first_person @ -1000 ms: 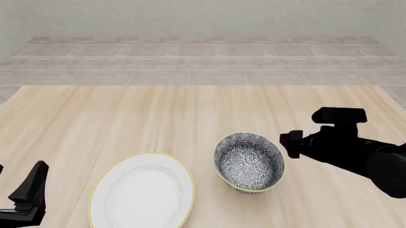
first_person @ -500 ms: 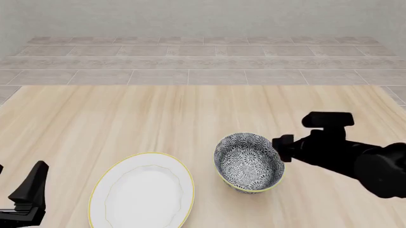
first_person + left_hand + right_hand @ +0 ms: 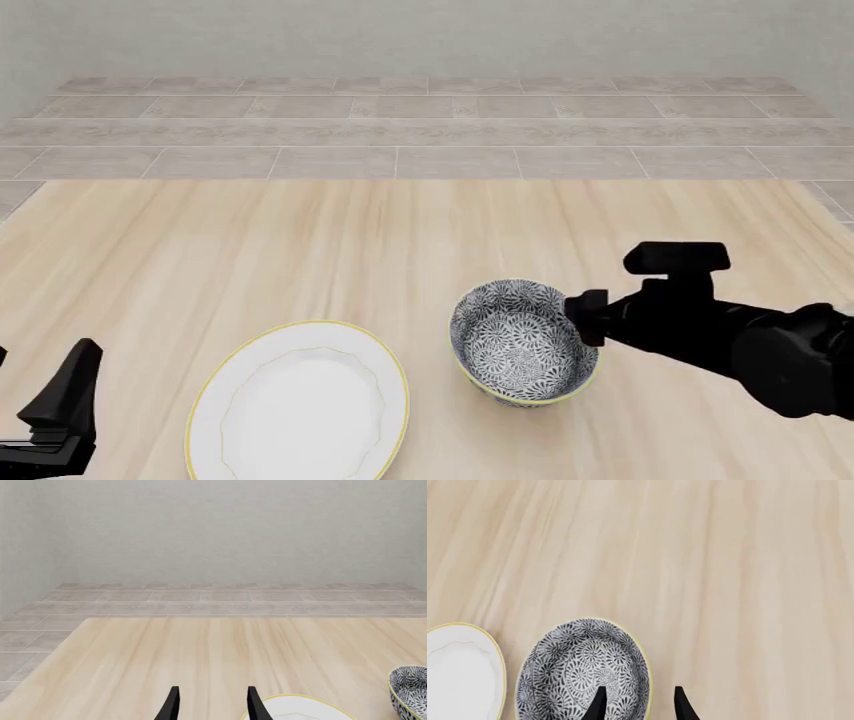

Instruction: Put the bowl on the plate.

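Observation:
The bowl [image 3: 523, 342], dark grey-and-white floral with a gold rim, stands upright on the table right of centre. The white plate [image 3: 299, 405] with its gold rim lies just to its left, apart from it. My right gripper [image 3: 585, 320] hovers at the bowl's right rim. In the right wrist view the bowl [image 3: 584, 670] fills the foreground. There my right gripper [image 3: 639, 705] is open, one finger over the bowl's inside and the other outside the rim, away from the plate [image 3: 460, 670]. My left gripper [image 3: 54, 410] is open near the table's front left corner, holding nothing.
The left wrist view shows my left gripper [image 3: 212, 707] with the plate's edge [image 3: 300, 705] and the bowl's side [image 3: 410, 692] off to one side. A tiled floor [image 3: 427, 130] and a grey wall lie beyond the table's far edge.
My right arm has moved left toward the bowl and now reaches its right rim. The bowl, the plate and the left arm have not moved.

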Robot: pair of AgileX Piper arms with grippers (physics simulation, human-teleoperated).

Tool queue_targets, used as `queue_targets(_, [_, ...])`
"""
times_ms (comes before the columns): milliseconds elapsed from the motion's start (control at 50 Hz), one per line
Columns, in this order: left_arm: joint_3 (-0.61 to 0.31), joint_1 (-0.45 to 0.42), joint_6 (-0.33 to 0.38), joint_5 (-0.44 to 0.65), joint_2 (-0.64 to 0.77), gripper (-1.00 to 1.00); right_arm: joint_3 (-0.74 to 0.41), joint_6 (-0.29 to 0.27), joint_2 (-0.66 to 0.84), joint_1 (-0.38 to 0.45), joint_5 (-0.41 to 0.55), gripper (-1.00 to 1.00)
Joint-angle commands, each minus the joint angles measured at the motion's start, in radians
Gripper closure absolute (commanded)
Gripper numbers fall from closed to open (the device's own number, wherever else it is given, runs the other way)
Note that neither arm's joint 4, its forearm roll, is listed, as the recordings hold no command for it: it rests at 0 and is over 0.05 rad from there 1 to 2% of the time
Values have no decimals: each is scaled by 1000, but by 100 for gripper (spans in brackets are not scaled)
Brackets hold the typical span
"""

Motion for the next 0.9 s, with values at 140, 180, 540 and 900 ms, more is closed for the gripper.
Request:
queue_targets(140, [0,0,0,0,0,-100,6,2,24,2,-21,-100])
queue_targets(180, [0,0,0,0,0,-100,6,2,22,2,-20,-100])
queue_targets(540, [0,0,0,0,0,-100,13,13,50,3,-45,-100])
queue_targets(900, [0,0,0,0,0,-100,15,20,97,14,-77,-100])
